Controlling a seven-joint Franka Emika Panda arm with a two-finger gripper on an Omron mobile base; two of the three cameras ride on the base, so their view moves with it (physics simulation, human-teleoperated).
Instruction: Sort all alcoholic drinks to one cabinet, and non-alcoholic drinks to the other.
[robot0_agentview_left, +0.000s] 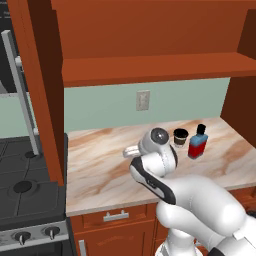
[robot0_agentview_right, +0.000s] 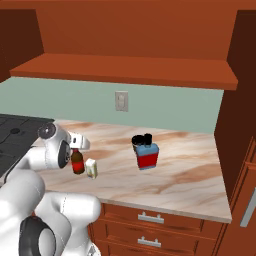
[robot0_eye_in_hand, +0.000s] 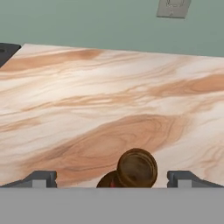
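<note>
Brown round-topped bottle (robot0_eye_in_hand: 136, 168) stands between the open hand (robot0_eye_in_hand: 112, 178) on veined marble counter (robot0_eye_in_hand: 87, 109).

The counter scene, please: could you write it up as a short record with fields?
gripper: open, fingertips either side of the brown bottle's top
brown bottle: upright on the marble counter, beside the cream carton
red bottle: upright, mid-counter
dark cup: just behind the red bottle
cabinet shelf: above the counter
wall outlet: on the green wall
</note>
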